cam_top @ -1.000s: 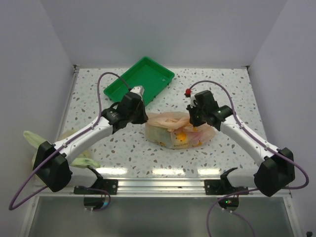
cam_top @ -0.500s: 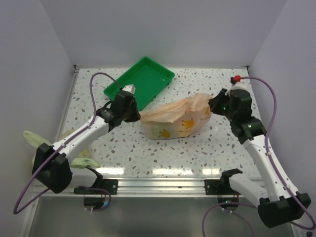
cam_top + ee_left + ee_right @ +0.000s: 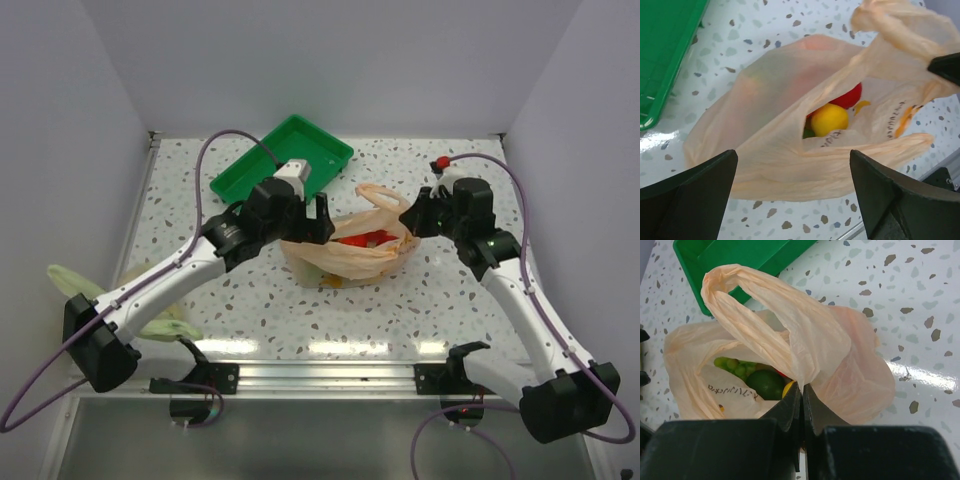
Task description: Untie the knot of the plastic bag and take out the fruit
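Note:
The pale orange plastic bag (image 3: 350,255) lies mid-table with its mouth gaping; no knot is in view. Fruit shows inside: a red piece (image 3: 362,240), a yellow one (image 3: 829,119) beside a red one (image 3: 850,96), green grapes (image 3: 734,367) and a dark green piece (image 3: 766,384). My left gripper (image 3: 318,215) hovers open over the bag's left side, the film (image 3: 780,155) below and between its fingers (image 3: 695,192) but apart from them. My right gripper (image 3: 802,389) is shut on the bag's film at the right rim, and a handle loop (image 3: 735,295) stands up beyond it.
A green tray (image 3: 285,160) sits at the back left, close behind the left arm. A yellow-green bag (image 3: 70,282) lies at the table's left edge. A metal rail (image 3: 320,378) runs along the front.
My left gripper has let go of the bag, opened and moved right over it. The right gripper came inward with the film still pinched. The bag slackened and its mouth opened.

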Controlling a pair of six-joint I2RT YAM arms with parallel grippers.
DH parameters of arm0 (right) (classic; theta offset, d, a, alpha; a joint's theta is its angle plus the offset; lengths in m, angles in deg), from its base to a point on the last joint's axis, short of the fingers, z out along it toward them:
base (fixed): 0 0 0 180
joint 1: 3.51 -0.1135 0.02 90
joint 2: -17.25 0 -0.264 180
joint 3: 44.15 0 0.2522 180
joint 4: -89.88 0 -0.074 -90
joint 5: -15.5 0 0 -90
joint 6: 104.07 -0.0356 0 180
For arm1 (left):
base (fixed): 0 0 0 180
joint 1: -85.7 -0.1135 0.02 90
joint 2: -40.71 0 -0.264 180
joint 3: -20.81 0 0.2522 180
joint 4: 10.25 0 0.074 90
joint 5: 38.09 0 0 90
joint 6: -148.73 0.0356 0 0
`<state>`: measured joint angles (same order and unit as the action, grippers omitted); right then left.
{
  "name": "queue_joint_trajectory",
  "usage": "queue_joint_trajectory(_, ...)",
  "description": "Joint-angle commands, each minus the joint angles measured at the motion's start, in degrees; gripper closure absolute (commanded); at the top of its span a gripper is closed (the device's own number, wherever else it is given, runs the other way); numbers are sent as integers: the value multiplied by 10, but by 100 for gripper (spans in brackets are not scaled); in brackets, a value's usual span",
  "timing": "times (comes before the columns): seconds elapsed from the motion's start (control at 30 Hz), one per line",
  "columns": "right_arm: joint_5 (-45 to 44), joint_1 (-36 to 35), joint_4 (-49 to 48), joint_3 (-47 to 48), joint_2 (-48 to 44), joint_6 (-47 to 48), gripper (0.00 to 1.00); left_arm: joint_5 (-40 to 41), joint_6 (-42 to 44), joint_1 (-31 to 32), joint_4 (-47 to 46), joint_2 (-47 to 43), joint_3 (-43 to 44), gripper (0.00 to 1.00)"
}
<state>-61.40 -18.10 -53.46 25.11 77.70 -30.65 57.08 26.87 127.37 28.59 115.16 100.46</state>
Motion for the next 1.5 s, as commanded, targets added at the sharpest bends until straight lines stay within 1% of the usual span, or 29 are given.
queue_joint_trajectory(0.0,23,-11,2,20,-23,46,100,49,-4,44,2,41,84,0)
queue_joint_trajectory(0.03,16,-13,5,21,-26,47,100,81,-6,55,13,54,99,0)
queue_joint_trajectory(0.1,13,-18,6,18,-29,49,100,113,-7,88,30,99,147,0)
queue_joint_trajectory(0.17,8,-21,5,15,-31,49,100,148,-11,104,59,132,178,0)
queue_joint_trajectory(0.2,6,-26,3,13,-32,48,100,161,-13,118,67,162,200,0)
queue_joint_trajectory(0.33,-15,-36,1,7,-38,44,100,209,-18,125,108,227,228,0)
queue_joint_trajectory(0.37,-23,-35,7,6,-41,43,100,237,-22,125,131,237,231,0)
queue_joint_trajectory(0.47,-71,-35,21,2,-51,38,100,284,-24,125,153,249,213,2)
queue_joint_trajectory(0.5,-83,-34,22,-2,-57,30,100,292,-24,123,154,242,191,3)
queue_joint_trajectory(0.53,-126,-34,28,-4,-58,27,100,300,-25,121,155,235,178,7)
queue_joint_trajectory(0.57,-148,-33,38,-7,-60,22,100,308,-27,119,157,228,163,8)
queue_joint_trajectory(0.63,-196,-23,46,-8,-59,3,100,307,-32,95,158,196,112,14)
queue_joint_trajectory(0.7,-221,-12,52,-14,-60,-21,100,293,-32,60,152,150,56,17)
queue_joint_trajectory(0.77,-244,-1,56,-15,-56,-37,100,275,-24,33,142,115,22,21)
queue_joint_trajectory(0.8,-248,14,57,-17,-53,-51,100,268,-18,6,139,81,-8,23)
queue_joint_trajectory(0.83,-247,23,56,-18,-48,-58,100,263,-6,-5,135,64,-21,28)
queue_joint_trajectory(0.9,-236,47,52,-22,-40,-80,100,247,5,-33,132,29,-47,35)
queue_joint_trajectory(0.93,-230,56,52,-22,-37,-88,100,242,14,-40,132,21,-52,42)
queue_joint_trajectory(1.07,-214,100,58,-34,-18,-119,100,205,28,-74,137,-6,-77,51)
queue_joint_trajectory(1.1,-199,120,60,-35,-16,-122,100,195,29,-86,134,-16,-87,53)
queue_joint_trajectory(1.13,-191,129,62,-36,-15,-122,100,184,33,-91,131,-20,-90,62)
queue_joint_trajectory(1.2,-166,136,71,-29,-12,-99,100,131,42,-94,108,-31,-94,75)
queue_joint_trajectory(1.23,-151,137,74,-22,-12,-86,100,108,43,-94,99,-33,-93,89)
queue_joint_trajectory(1.27,-139,136,79,-9,-13,-73,97,60,43,-94,79,-37,-92,94)
queue_joint_trajectory(1.3,-133,136,84,-1,-15,-48,80,35,42,-93,69,-38,-90,99)
queue_joint_trajectory(1.33,-95,135,99,7,-16,-38,67,12,35,-93,51,-38,-88,100)
queue_joint_trajectory(1.37,-80,135,111,29,-16,-15,55,-28,30,-92,43,-38,-82,100)
queue_joint_trajectory(1.4,-68,134,122,42,-17,-4,33,-45,26,-92,34,-38,-80,100)
queue_joint_trajectory(1.47,-44,127,150,79,-23,23,18,-77,14,-85,19,-36,-65,100)
